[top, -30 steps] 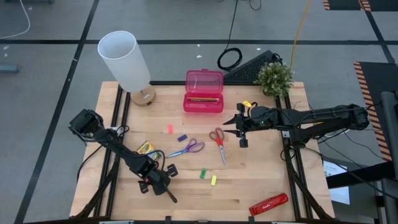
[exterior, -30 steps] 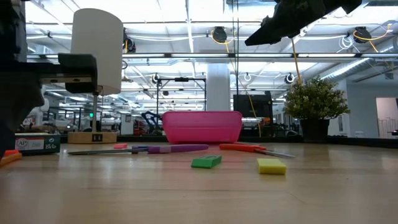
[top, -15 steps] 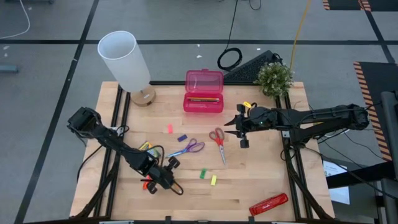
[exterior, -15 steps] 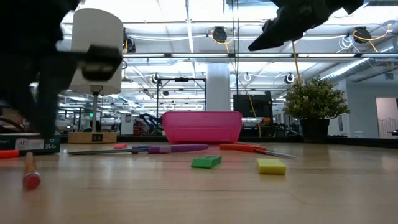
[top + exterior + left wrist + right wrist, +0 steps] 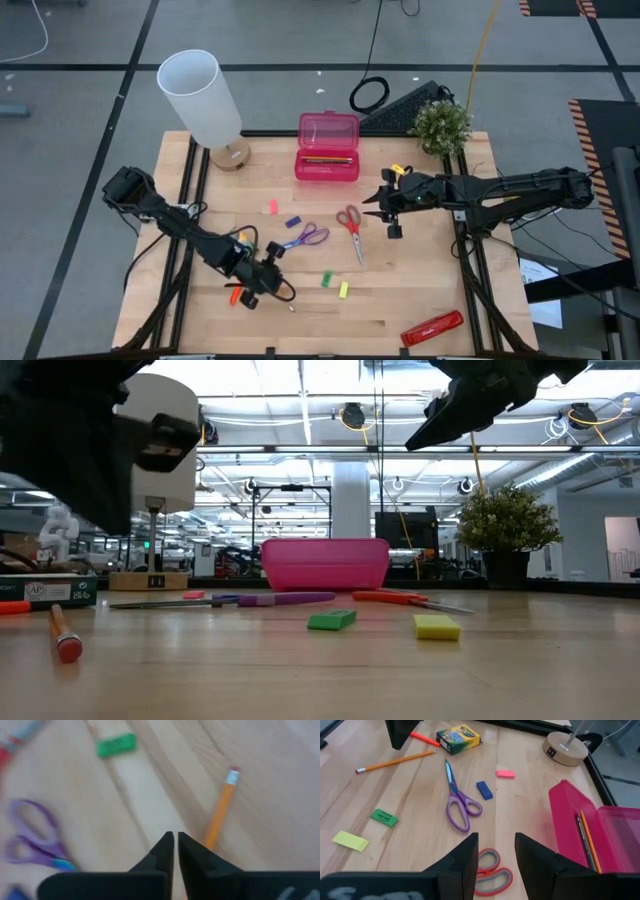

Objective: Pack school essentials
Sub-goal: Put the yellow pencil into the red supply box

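On the desk [image 5: 400, 300], the left pincer [image 5: 262, 285] sits at about seven o'clock beside an orange pencil [image 5: 236, 296]. The right pincer [image 5: 380, 213] hovers at three o'clock by the red-handled scissors [image 5: 350, 228].

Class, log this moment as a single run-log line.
left gripper: shut, empty, above orange pencil | right gripper: open, over red scissors | pink case: open
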### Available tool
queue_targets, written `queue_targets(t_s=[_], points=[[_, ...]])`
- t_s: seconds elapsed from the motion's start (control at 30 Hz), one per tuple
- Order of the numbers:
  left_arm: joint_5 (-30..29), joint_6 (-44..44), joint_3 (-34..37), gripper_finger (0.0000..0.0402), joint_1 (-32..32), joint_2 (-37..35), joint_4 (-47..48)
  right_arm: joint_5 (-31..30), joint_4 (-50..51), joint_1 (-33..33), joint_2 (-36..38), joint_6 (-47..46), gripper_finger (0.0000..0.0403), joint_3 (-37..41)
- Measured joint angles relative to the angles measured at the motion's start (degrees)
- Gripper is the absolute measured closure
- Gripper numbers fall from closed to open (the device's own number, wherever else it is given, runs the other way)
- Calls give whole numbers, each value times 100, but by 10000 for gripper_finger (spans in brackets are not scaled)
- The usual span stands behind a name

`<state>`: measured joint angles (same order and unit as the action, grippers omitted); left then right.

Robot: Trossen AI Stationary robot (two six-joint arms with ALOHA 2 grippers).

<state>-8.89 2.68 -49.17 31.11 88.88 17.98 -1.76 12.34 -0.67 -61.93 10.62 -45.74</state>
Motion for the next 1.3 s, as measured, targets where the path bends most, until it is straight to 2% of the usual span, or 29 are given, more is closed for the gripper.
queue_targets(t_s=[0.1,0.33,0.73,0.87,0.97,1.3], points=[[416,-308,0,342,13,0,244,0,-3,0,0,-6,280,0],[479,-392,159,287,78,0,574,0,-11,1,0,-34,280,0],[596,-139,715,282,-274,0,416,0,-9,0,0,-91,280,0],[776,-17,933,282,-395,-11,100,0,-8,1,0,-71,280,0],[807,25,985,294,-424,-17,20,0,-7,0,0,-66,280,0],[881,-18,994,388,-437,-13,-38,2,-7,0,0,-55,280,0]])
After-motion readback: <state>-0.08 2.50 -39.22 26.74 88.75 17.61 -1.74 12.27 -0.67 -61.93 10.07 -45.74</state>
